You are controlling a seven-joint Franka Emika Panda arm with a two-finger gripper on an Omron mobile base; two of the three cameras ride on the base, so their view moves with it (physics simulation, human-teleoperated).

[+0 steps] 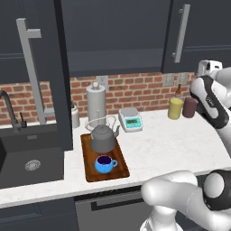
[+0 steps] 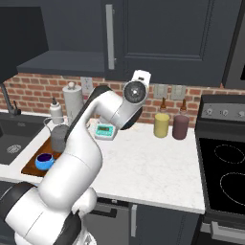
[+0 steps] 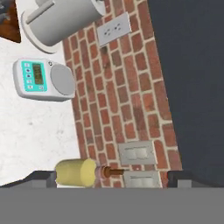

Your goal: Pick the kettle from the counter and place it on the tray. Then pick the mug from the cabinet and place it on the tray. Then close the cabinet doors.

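The grey kettle (image 1: 103, 140) (image 2: 60, 138) stands on the far half of the brown tray (image 1: 88, 149) (image 2: 29, 167). The blue mug (image 1: 104, 164) (image 2: 44, 161) sits on the near half, just in front of it. My gripper (image 3: 111, 177) is open, held high to the right of the tray, facing the brick wall below the cabinet (image 1: 113, 36). Nothing is between its fingers. The left cabinet door (image 1: 56, 67) is swung out toward me. The right door (image 1: 194, 31) (image 2: 158, 38) looks flat against the cabinet front.
On the counter (image 1: 180, 144) stand a paper-towel roll (image 1: 96, 101) (image 3: 61, 19), a kitchen scale (image 1: 131, 119) (image 3: 43, 78), a yellow bottle (image 1: 175, 108) (image 3: 76, 172) and a dark red bottle (image 1: 190, 107). The black sink (image 1: 27, 162) lies left of the tray. A stove (image 2: 225, 167) is at right.
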